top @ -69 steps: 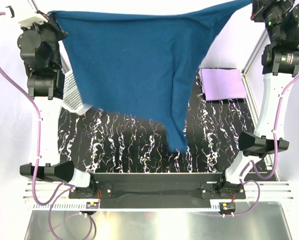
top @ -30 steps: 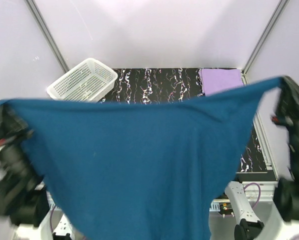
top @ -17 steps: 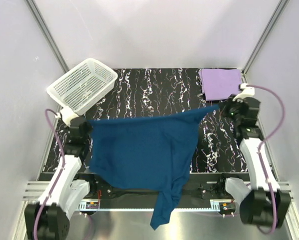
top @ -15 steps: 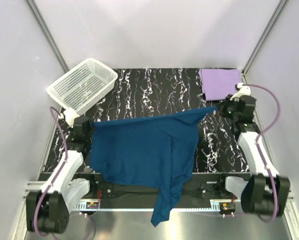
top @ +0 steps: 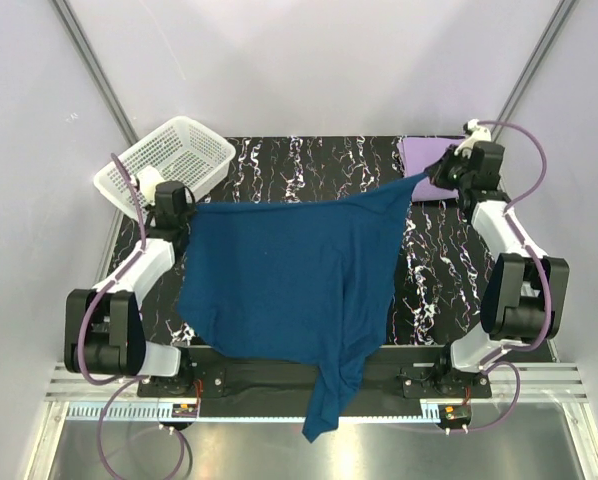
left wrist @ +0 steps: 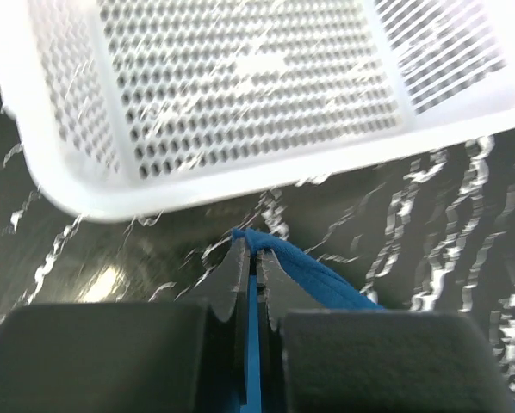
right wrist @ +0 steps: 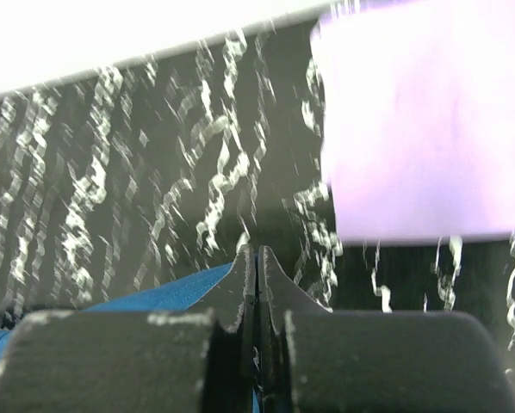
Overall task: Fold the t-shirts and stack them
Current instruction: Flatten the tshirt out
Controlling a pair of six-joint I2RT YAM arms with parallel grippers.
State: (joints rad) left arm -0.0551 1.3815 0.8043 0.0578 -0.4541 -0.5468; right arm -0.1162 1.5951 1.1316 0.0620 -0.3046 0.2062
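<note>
Teal shirt (top: 279, 285) spread across tabletop (top: 309, 165), one end hanging off near edge; far corners pinched by left pincer (top: 185, 206), just beside white basket (top: 169, 160), and right pincer (top: 434, 178), just beside folded lavender shirt (top: 424, 152).

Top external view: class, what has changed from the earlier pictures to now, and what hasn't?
Both arms swung the teal shirt down from mid-air and out across the table, left gripper and right gripper still clamped on its corners. The basket and lavender shirt stayed put.
</note>
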